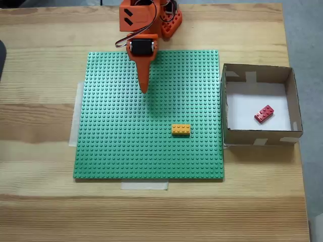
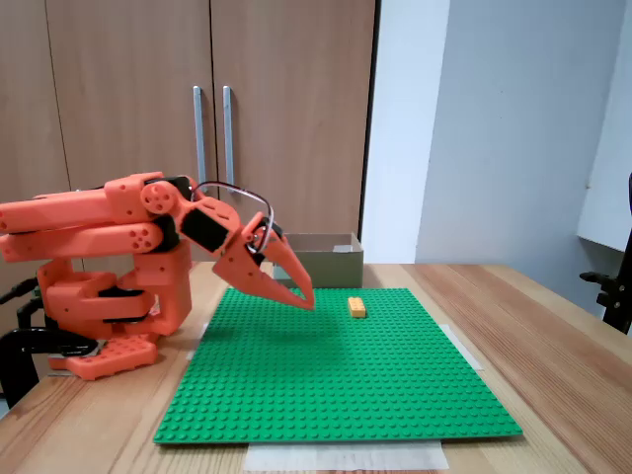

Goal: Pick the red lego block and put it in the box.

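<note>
Brick, red lego block [image 1: 264, 114], lies askew in the box [image 1: 258, 74].

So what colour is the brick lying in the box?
Red, clearest in the fixed view from above; box.

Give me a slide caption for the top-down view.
Red lego block lies in the box; gripper closed above the green baseplate.

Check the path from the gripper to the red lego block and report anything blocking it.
Nothing to clear: the red lego block already lies inside the box, on its white bottom. The gripper hangs above the green baseplate, holding nothing. The orange-yellow brick sits apart on the baseplate, outside the box.
</note>
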